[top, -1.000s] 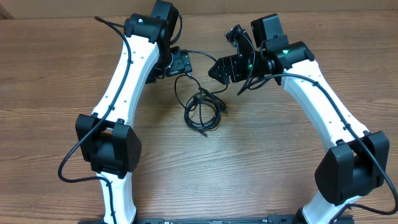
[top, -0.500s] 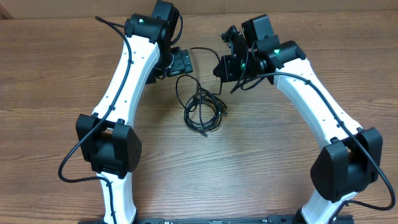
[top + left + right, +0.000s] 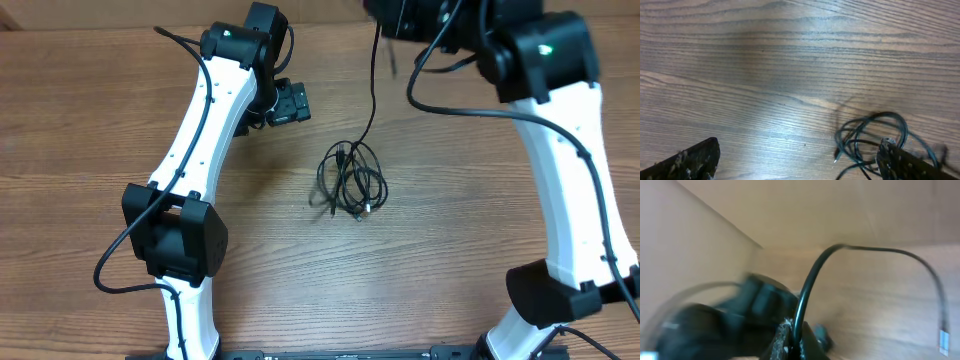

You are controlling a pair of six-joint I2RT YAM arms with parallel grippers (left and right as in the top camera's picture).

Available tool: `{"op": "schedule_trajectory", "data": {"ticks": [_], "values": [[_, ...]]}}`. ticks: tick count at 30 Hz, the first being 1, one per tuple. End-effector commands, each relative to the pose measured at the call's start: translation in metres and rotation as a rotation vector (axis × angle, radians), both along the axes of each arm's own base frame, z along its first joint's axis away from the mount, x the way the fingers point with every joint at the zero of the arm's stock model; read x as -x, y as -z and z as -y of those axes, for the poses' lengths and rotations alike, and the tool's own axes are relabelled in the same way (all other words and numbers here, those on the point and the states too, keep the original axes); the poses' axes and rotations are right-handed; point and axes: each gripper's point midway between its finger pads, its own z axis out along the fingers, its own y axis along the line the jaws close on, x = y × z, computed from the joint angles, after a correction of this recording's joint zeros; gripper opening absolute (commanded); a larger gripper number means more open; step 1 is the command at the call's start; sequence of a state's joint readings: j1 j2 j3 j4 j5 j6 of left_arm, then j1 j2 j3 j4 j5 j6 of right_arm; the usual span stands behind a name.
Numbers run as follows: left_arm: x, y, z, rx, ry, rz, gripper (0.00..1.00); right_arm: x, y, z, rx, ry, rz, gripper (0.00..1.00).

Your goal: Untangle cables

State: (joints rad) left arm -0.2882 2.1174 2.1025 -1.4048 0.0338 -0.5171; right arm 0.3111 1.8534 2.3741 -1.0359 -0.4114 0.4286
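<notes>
Currently right gripper (image 3: 792,342) pinches one black cable strand (image 3: 373,90) hanging to the knotted cable coil (image 3: 352,180) below it; left gripper (image 3: 795,160) spread wide, empty, coil near its finger.

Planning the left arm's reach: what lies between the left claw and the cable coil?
Nothing: in the overhead view only bare wooden table separates the left claw from the cable coil. The left wrist view shows the same.

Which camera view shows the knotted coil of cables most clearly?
Overhead: the whole coil shows on the table. The left wrist view catches only part, at its lower right edge. The right wrist view is blurred and shows one strand, not the coil.
</notes>
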Motion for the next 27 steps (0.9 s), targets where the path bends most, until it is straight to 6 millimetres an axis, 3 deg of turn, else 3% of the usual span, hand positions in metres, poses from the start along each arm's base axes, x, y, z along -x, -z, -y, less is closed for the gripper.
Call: {"op": "schedule_trajectory", "data": {"ticks": [1,9,13,16,19,21,24,27], "values": [[-0.001,-0.001,0.006,0.010,0.026,0.007,1.00,0.014,-0.057,0.005,-0.131,0.045,0.075,0.04],[0.001,0.000,0.006,0.008,0.028,-0.004,1.00,0.043,-0.160,0.003,-0.373,-0.016,0.289,0.04],[0.002,0.001,0.007,0.015,0.029,-0.009,1.00,0.059,-0.219,0.021,-0.486,0.021,0.451,0.04],[0.002,0.000,0.008,0.017,0.030,-0.009,1.00,0.065,-0.251,0.051,-0.521,0.131,0.577,0.04],[0.002,0.000,0.008,0.017,0.036,-0.009,1.00,0.062,-0.264,0.085,-0.531,0.282,0.628,0.04],[0.002,0.001,0.008,0.017,0.036,-0.009,1.00,0.056,-0.261,0.099,-0.521,0.342,0.621,0.04],[0.004,0.000,0.015,0.059,0.062,-0.018,0.99,0.046,-0.239,0.102,-0.479,0.369,0.540,0.04],[0.008,-0.011,0.057,0.275,0.332,0.014,0.99,0.034,-0.203,0.101,-0.420,0.399,0.407,0.04]]}}
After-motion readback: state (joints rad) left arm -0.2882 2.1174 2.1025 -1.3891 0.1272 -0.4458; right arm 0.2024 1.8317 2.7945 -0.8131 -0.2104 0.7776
